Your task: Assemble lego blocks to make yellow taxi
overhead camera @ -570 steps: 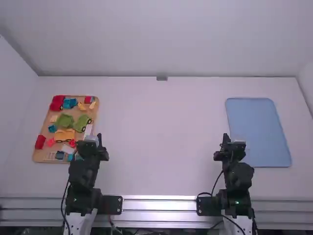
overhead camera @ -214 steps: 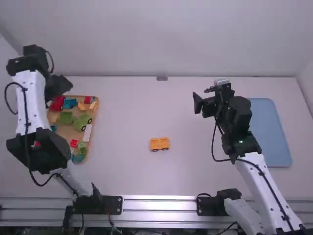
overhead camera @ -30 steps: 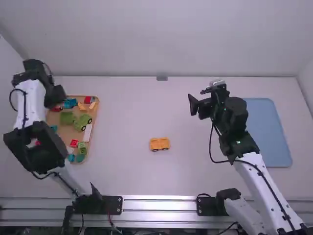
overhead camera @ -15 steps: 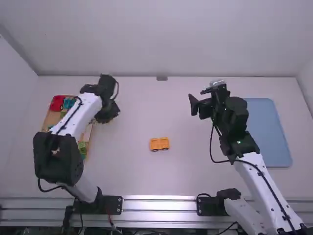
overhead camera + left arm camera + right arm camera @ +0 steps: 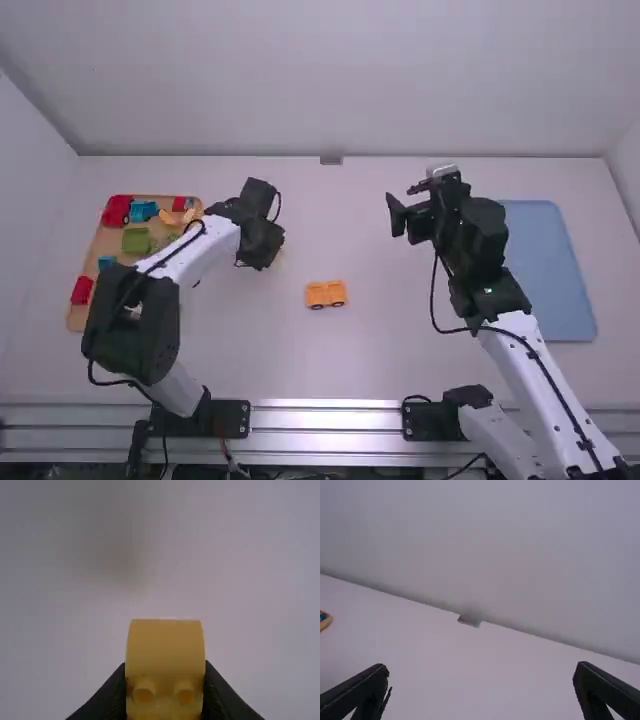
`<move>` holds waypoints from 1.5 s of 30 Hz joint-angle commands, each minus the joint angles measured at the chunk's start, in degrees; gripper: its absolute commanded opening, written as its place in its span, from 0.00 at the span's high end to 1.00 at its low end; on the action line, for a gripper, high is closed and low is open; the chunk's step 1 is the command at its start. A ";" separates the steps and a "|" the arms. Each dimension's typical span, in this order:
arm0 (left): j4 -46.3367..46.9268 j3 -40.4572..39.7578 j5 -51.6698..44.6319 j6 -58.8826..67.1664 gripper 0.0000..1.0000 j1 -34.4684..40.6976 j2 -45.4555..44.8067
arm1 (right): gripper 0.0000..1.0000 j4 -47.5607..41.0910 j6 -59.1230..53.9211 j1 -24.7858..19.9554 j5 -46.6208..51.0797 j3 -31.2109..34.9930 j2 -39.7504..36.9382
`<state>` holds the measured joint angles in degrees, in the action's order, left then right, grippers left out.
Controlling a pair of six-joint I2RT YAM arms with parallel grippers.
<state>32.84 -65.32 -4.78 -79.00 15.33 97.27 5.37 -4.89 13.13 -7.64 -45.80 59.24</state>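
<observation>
The left gripper (image 5: 263, 250) holds a yellow studded block (image 5: 165, 650) over the desk (image 5: 350, 365); the orange-yellow wheeled block (image 5: 326, 294) sits mid-desk, between both arms. The right gripper (image 5: 402, 203) is spread wide, holding nothing.

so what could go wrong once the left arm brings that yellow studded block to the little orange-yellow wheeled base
The orange-yellow wheeled base stands on its wheels with nothing bracing it, so it could roll when pressed; the open right gripper is well away. The yellow studded block, pinched between the left gripper's fingers, might twist and miss its seat.
</observation>
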 commanded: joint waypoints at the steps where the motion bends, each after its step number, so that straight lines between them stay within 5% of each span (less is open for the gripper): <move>1: -1.53 2.93 -1.95 -9.05 0.98 0.90 0.13 | 0.01 0.31 -0.09 0.04 0.00 -0.61 0.90; 14: 4.00 6.14 7.26 -37.00 0.98 8.85 0.57 | 0.01 5.62 0.59 -0.04 -0.04 -0.61 7.23; 40: -10.40 17.14 7.10 -39.65 0.98 8.74 1.44 | 0.01 6.25 2.10 0.00 -0.04 -0.61 7.85; 41: -10.43 17.18 7.23 -39.65 0.96 8.57 1.44 | 0.01 6.25 2.10 0.00 -0.07 -0.61 7.85; 44: -10.99 17.68 6.73 -39.60 0.63 8.33 1.44 | 0.01 6.23 2.10 0.00 -0.07 -0.61 7.85; 45: -11.34 17.90 6.75 -39.56 0.45 8.55 1.42 | 0.01 6.23 2.10 0.02 -0.09 -0.61 7.85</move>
<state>21.39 -48.73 1.93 -118.63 24.10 97.93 11.40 -3.03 13.13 -7.51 -45.80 66.85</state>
